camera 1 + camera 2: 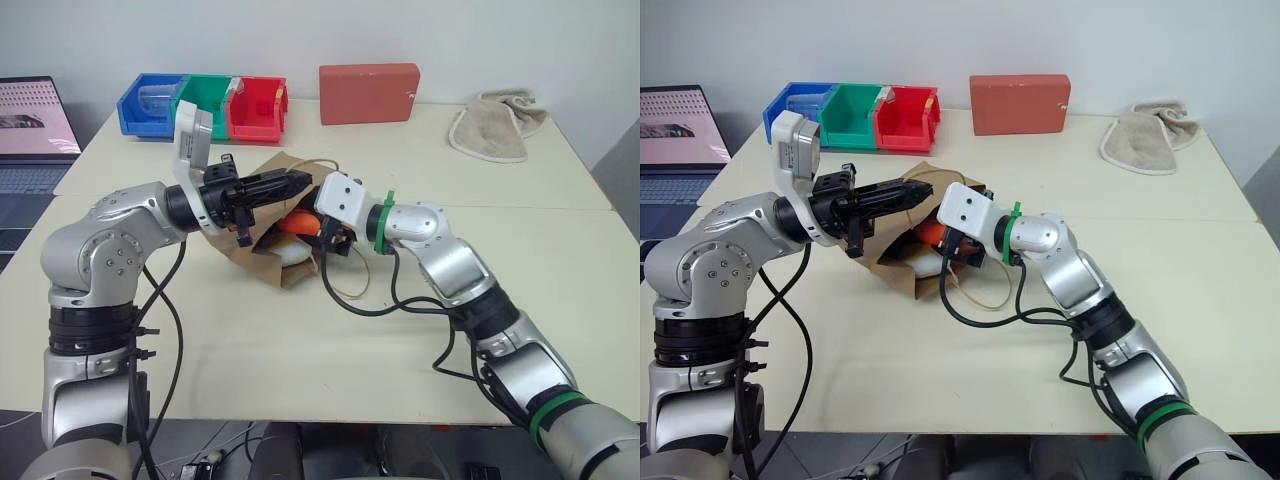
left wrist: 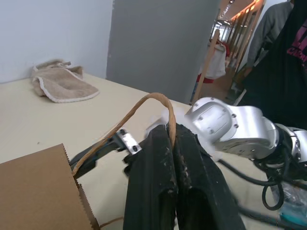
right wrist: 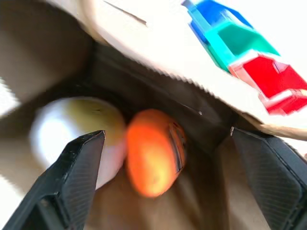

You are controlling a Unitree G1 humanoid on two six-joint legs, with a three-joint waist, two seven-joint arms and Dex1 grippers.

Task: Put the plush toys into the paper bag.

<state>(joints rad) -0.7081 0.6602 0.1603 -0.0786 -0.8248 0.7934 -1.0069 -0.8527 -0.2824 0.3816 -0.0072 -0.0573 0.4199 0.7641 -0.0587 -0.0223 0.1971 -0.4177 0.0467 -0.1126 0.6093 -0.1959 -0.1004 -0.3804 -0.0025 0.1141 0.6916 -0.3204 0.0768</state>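
Pale surface (image 1: 300, 370) carries the paper bag (image 1: 262, 262) on its side, left hand (image 2: 171, 143) pinching its handle, right hand (image 3: 168, 177) spread wide at the mouth over both plush toys (image 3: 151, 151); withdrawal risks dragging them out.

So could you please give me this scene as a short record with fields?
bag: brown paper bag lying on the table, mouth held open
toys: orange carrot and white egg side by side inside the bag
left tool: left tool shut on a bag handle
right tool: right tool open at the bag's mouth, holding nothing
behind: red box, three bins, towel
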